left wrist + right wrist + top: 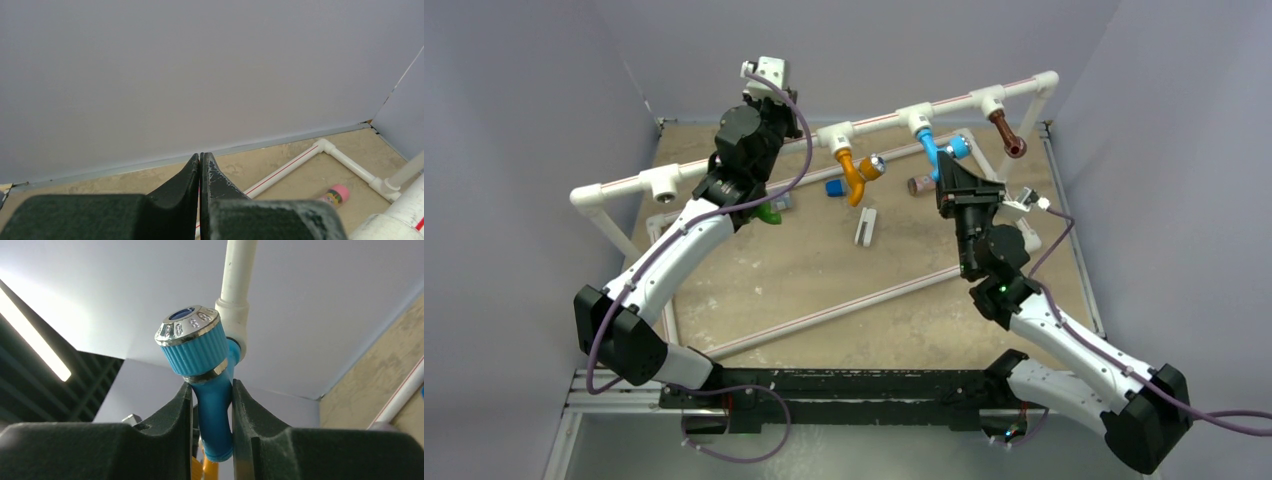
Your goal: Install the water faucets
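- I am looking past the right gripper (211, 390) fingers, the closest thing to the right wrist lens. They are clamping the blue faucet (200, 355) by its neck, just under the knob.
- The knob's silver cap is carrying raised marks around its rim, and I am not managing to read them.
- The blue faucet is hanging from a tee on the white pipe (239, 275), and the orange faucet (210, 474) is peeking out below the fingers.
- The left gripper (200, 162) is showing its fingers pressed together with nothing between them, pointing toward the back wall.
- A pink-capped cylinder (336, 195) is lying on the table (300, 185); its label is too small to read.
- In the top view the brown faucet (1006, 135) is hanging near the pipe's right end. The green faucet (769, 213) is lying on the table, partly hidden under the left arm and not between that gripper's fingers.
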